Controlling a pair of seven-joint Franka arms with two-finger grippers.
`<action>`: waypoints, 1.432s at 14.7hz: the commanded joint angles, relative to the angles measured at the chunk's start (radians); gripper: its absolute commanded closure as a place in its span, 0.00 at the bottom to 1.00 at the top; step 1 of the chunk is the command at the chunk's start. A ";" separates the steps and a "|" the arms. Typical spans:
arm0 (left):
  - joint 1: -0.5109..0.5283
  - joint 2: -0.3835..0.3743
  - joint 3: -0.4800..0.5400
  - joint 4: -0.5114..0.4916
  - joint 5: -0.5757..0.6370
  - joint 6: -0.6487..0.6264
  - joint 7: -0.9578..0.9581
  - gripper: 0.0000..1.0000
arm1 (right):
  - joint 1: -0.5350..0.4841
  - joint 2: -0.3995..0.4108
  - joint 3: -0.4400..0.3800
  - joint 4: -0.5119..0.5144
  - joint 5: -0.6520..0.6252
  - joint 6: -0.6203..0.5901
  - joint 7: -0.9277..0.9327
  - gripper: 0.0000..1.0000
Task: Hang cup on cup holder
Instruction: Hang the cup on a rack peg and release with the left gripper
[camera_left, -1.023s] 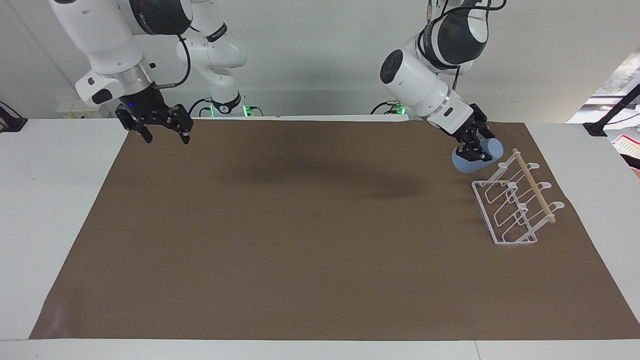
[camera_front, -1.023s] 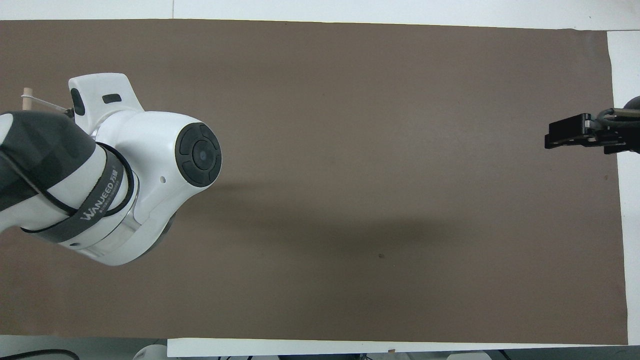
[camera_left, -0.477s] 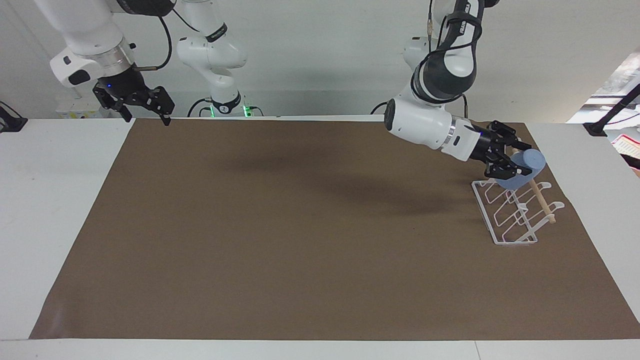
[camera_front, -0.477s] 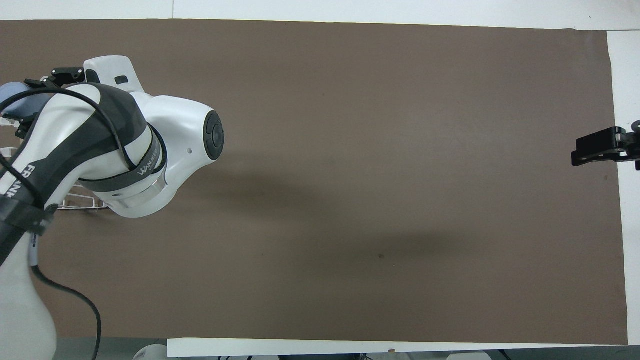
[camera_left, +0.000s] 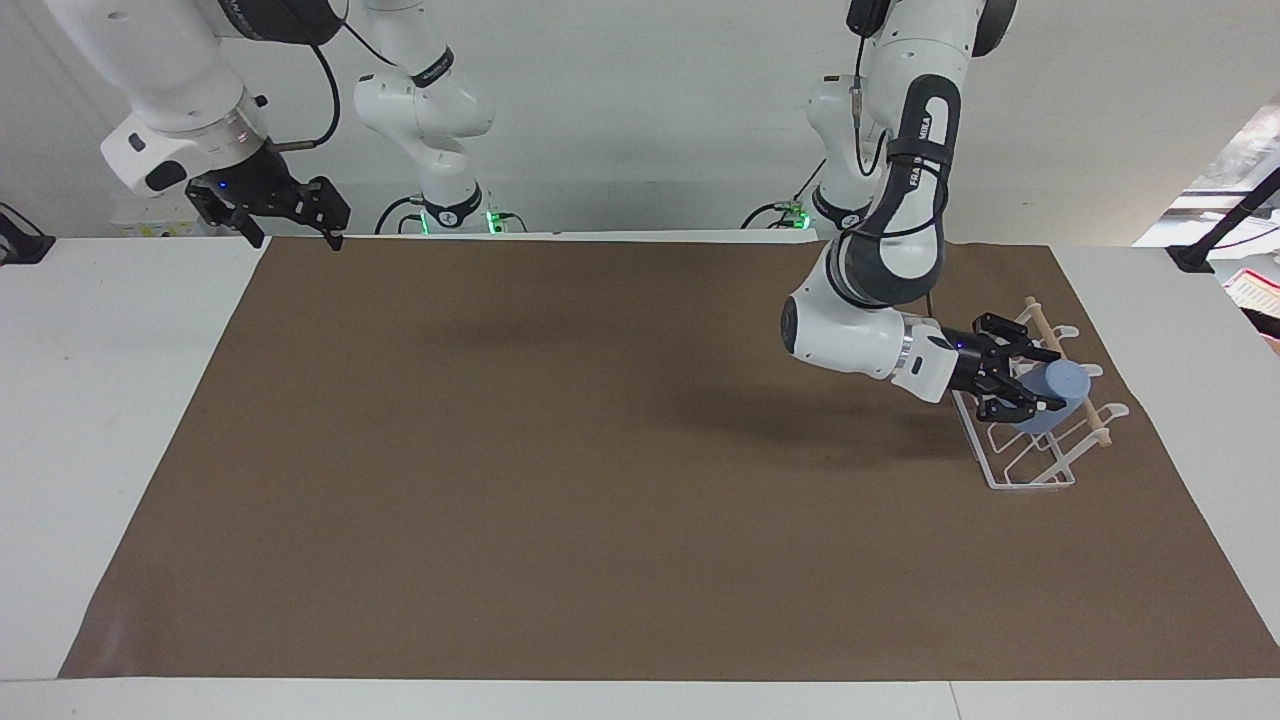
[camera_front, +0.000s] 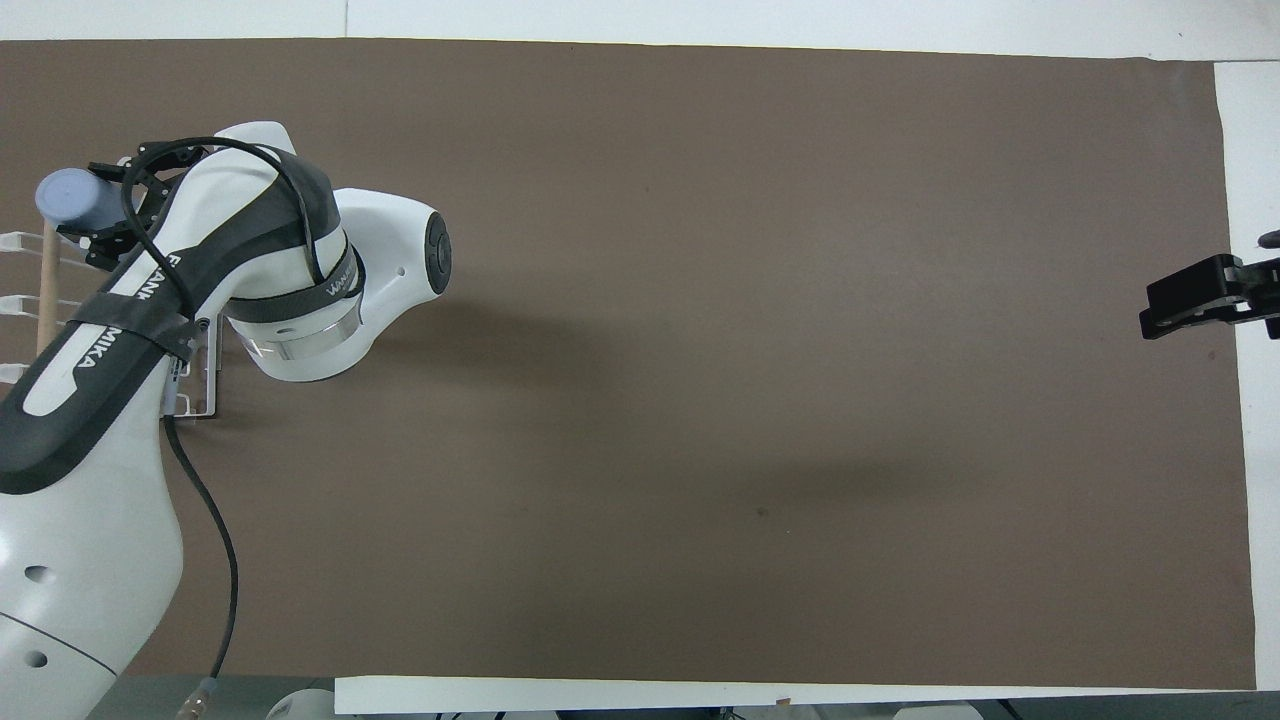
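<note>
Holding the cup (camera_left: 1058, 392), left gripper (camera_left: 1030, 378) hovers over the cup holder (camera_left: 1010, 470)

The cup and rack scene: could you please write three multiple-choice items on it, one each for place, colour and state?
1. Where is the cup?
A. over the rack
B. flat on the mat
C. under the right gripper

2. What colour is the cup?
A. red
B. light blue
C. green

3. What is the left gripper doing?
A. hanging bare
B. gripping the cup
C. holding the dowel

Answers: 1 A, it is held tilted over the rack's prongs. 2 B, pale blue body. 3 B, fingers close around the cup; the right gripper waits apart.
</note>
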 joint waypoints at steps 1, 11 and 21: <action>0.021 0.026 -0.001 0.037 0.012 0.016 -0.013 1.00 | -0.016 0.008 0.011 0.018 -0.021 -0.023 -0.023 0.01; 0.084 0.043 -0.007 0.033 -0.058 0.110 -0.040 0.00 | -0.015 -0.003 0.011 -0.002 -0.014 -0.026 -0.026 0.01; 0.148 -0.147 -0.002 0.125 -0.316 0.145 0.312 0.00 | -0.013 -0.003 0.013 -0.002 -0.014 -0.026 -0.028 0.01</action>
